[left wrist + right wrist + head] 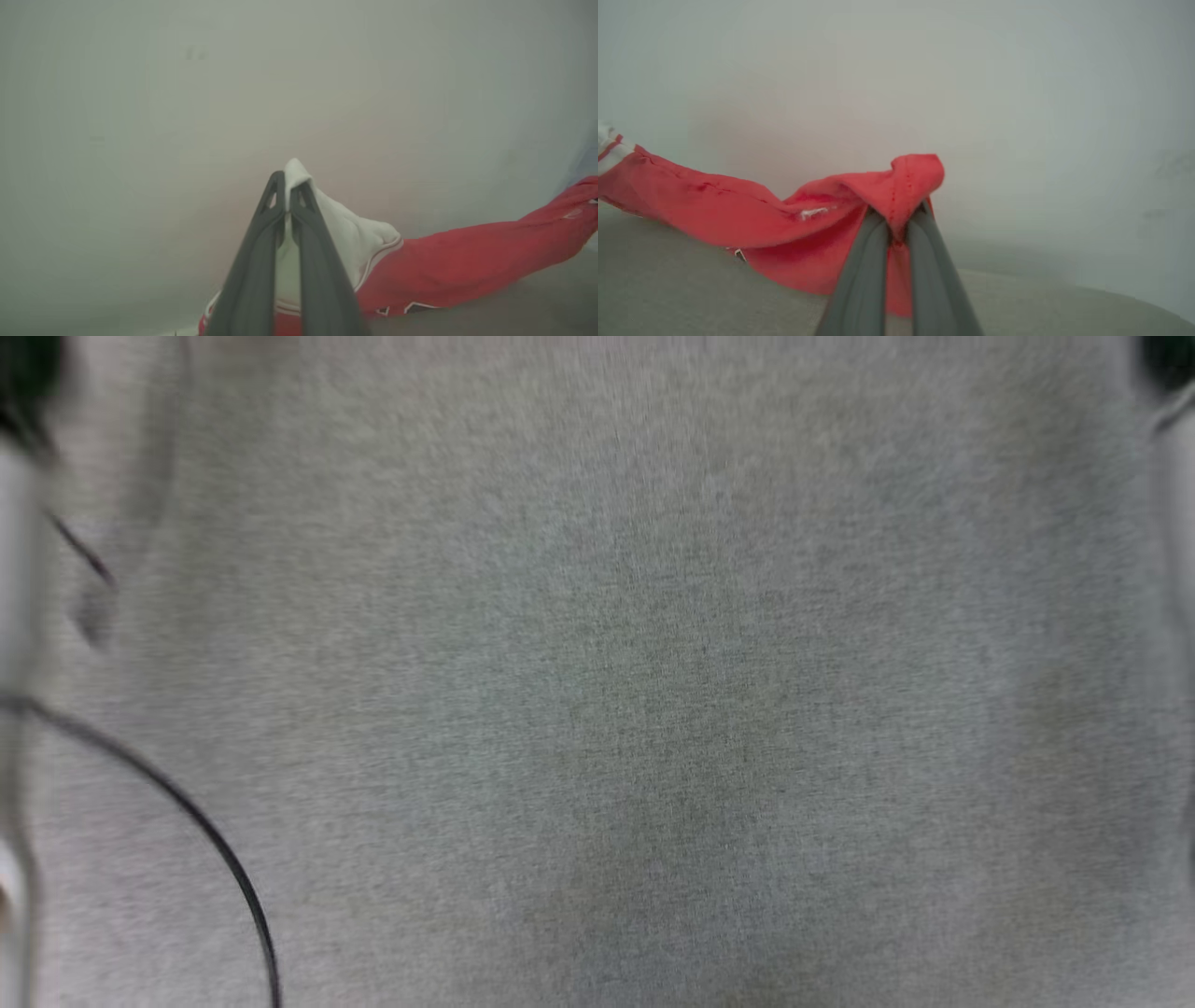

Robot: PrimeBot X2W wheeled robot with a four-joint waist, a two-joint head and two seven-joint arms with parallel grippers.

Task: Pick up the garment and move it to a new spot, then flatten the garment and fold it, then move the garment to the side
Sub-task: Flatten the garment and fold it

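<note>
The garment (467,261) is a red jersey with a white sleeve and striped trim. In the left wrist view my left gripper (287,186) is shut on the white sleeve, and red cloth trails off to the right over the grey surface. My right gripper (899,214) is shut on a bunched red edge of the garment (738,214), which stretches away to the left in the right wrist view. Bits of black lettering show low on the cloth beside the left fingers (317,261).
A grey cloth-covered surface (653,709) spreads across the blurred head view. A thin black cable (201,826) curves along its left side. Pale blurred shapes stand at the left and right edges.
</note>
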